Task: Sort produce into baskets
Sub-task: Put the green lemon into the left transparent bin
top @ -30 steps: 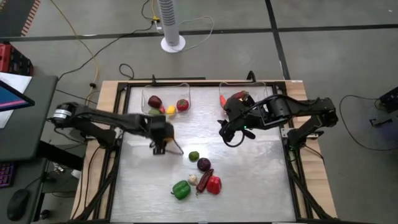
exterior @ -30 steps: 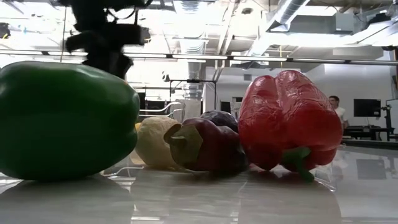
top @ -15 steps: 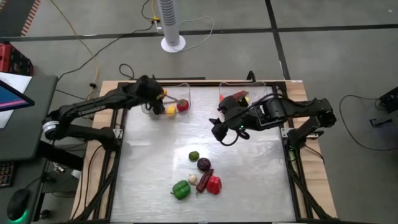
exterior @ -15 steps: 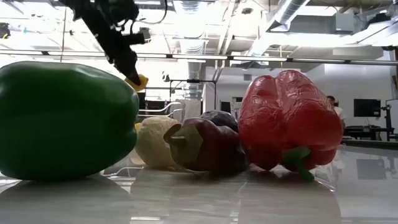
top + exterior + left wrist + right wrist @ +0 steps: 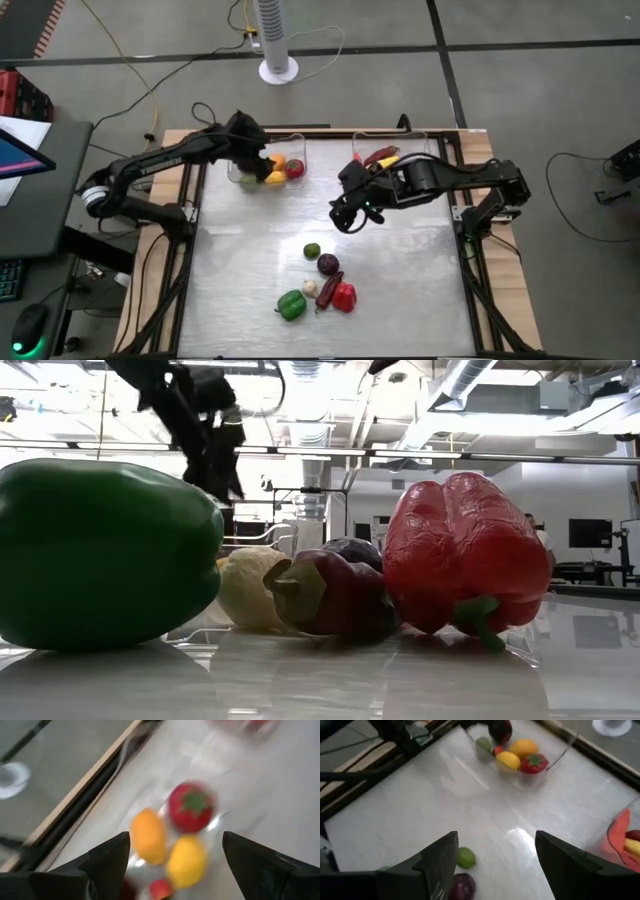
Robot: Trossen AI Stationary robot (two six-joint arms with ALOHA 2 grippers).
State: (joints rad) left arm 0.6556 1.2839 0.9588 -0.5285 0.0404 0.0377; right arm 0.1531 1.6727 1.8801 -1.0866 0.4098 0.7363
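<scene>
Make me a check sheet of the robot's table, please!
Surface: table pale, shiny.
Job's things: left basket holds a red tomato, yellow and orange fruit; right basket holds red and yellow pieces; green pepper, red pepper, lime wait near the front.
Clutter: nothing seen.
Pincers: left pincer open over the left basket; right pincer open above mid-table.
Cables: yellow cable on the floor.
Surroundings: white fan behind the table.

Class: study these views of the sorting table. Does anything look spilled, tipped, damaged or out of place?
Nothing stands out. Both clear plastic tubs sit upright with produce inside, and the unsorted pieces, including a glossy green pepper and a red pepper, lie clustered on the table, none spilled or broken.
</scene>
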